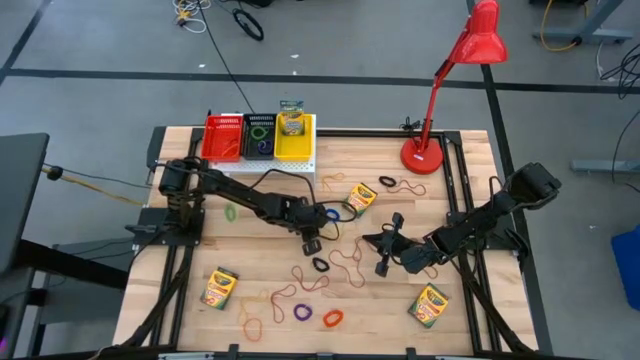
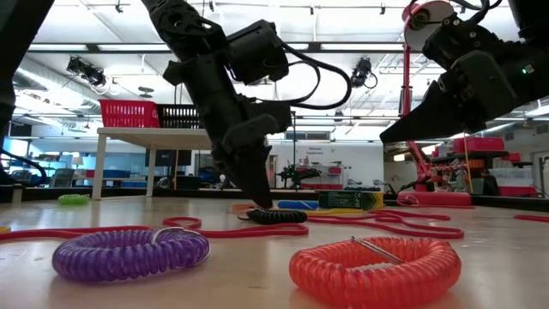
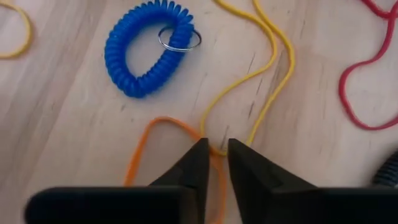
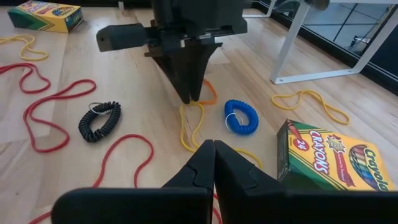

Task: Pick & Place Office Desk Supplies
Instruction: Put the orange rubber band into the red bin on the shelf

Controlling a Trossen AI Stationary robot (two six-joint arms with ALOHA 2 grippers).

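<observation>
The left gripper (image 3: 214,163) is lowered to the table mid-board, its tips nearly closed over the spot where an orange band (image 3: 140,149) and a yellow band (image 3: 267,56) cross; whether either band is actually pinched cannot be told. A blue coil (image 3: 146,50) with a metal ring is seen just beyond the tips, apart from them. A black coil (image 4: 99,121) and a long red band (image 4: 43,102) are found to one side, a crayon box (image 4: 336,158) to the other. The right gripper (image 4: 213,155) is held clenched and empty, facing the left one, above the table.
</observation>
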